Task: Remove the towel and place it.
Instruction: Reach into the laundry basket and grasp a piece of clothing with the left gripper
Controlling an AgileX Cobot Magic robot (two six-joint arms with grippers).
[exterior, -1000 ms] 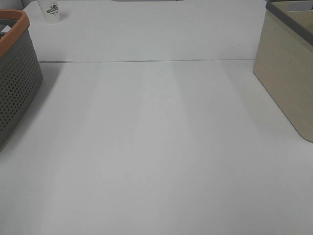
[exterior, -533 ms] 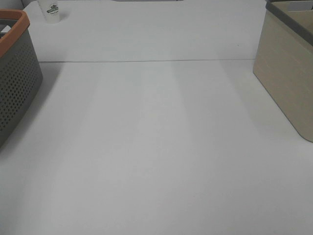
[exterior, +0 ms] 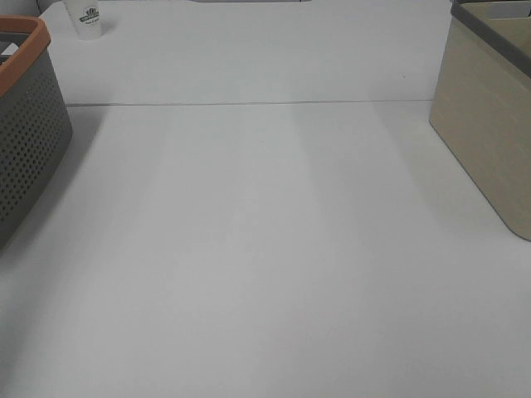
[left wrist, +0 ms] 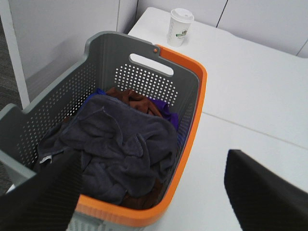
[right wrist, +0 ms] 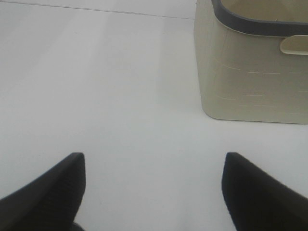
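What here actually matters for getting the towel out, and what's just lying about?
For the job:
dark grey towel, top of the pile
grey basket with orange rim, holding it
left gripper, open, facing the basket

Lying about:
paper cup on the table
brown cloth and purple cloth under the towel
beige bin, unless the towel goes there, which I cannot tell

I detect no change in the high view. The basket (exterior: 25,124), bin (exterior: 485,124) and cup (exterior: 86,18) occupy the same positions on the table (exterior: 265,249) as before. My wrist views have no earlier counterpart for comparison.
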